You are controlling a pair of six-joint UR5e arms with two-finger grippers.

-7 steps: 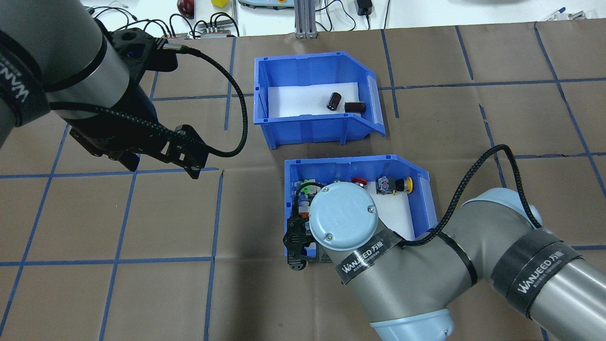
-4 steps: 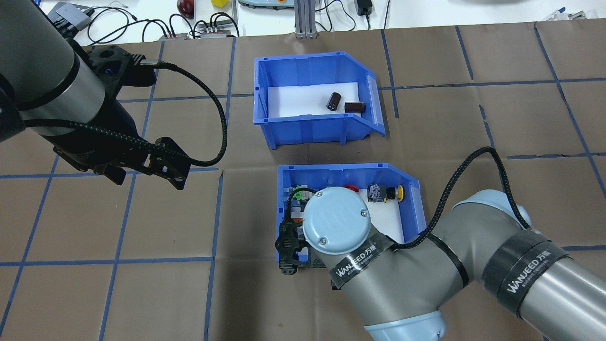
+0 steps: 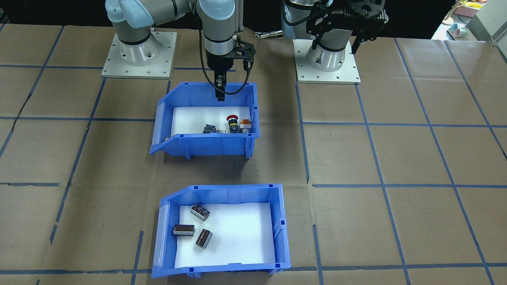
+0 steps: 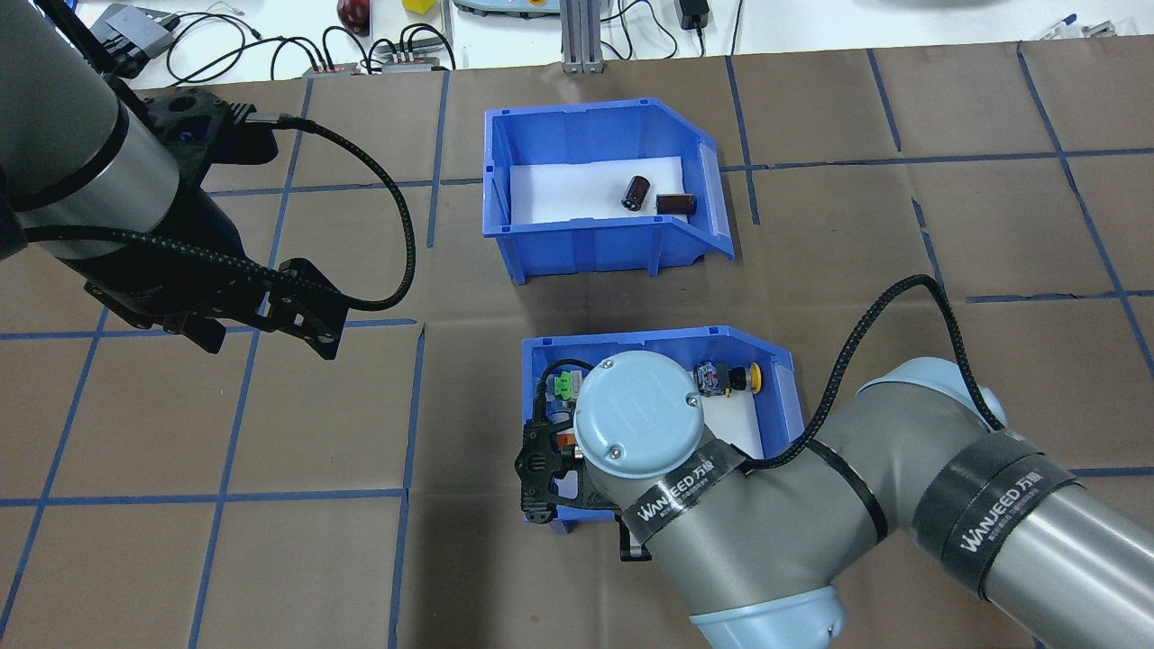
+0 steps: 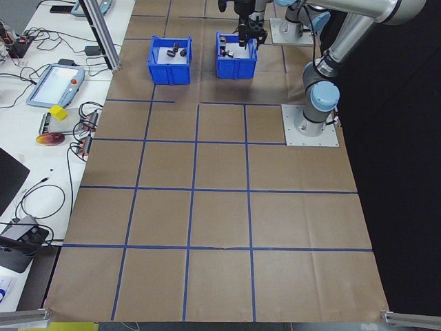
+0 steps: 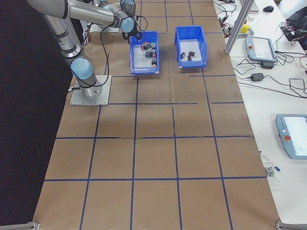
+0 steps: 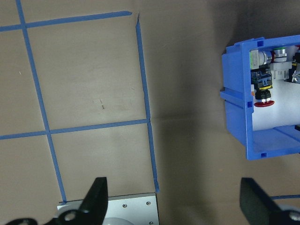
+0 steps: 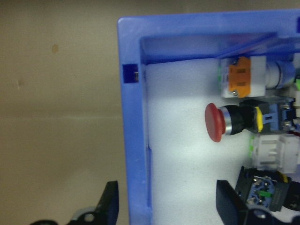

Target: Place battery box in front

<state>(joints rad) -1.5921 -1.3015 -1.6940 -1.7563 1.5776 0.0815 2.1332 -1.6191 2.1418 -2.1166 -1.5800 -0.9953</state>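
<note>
Battery box [image 3: 220, 233] on table's operator side, well apart from both arms, bare paper all round; holds white foam, three dark cylinders [image 3: 195, 228] | button bin [image 3: 206, 120] nearer robot, switches inside | right gripper [image 3: 220, 88] astride its rear wall, fingers parted | left gripper [image 4: 261, 329] spread, unloaded, over bare table.

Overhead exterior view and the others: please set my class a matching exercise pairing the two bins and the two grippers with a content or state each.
Things:
1. battery box
2. push-button bin
3. left gripper
4. right gripper

States:
A. jaws straddle a bin wall
B. holds three dark cylinders
C. open over bare table paper
D. holds a red-capped button

Pairs: 1-B, 2-D, 3-C, 4-A
</note>
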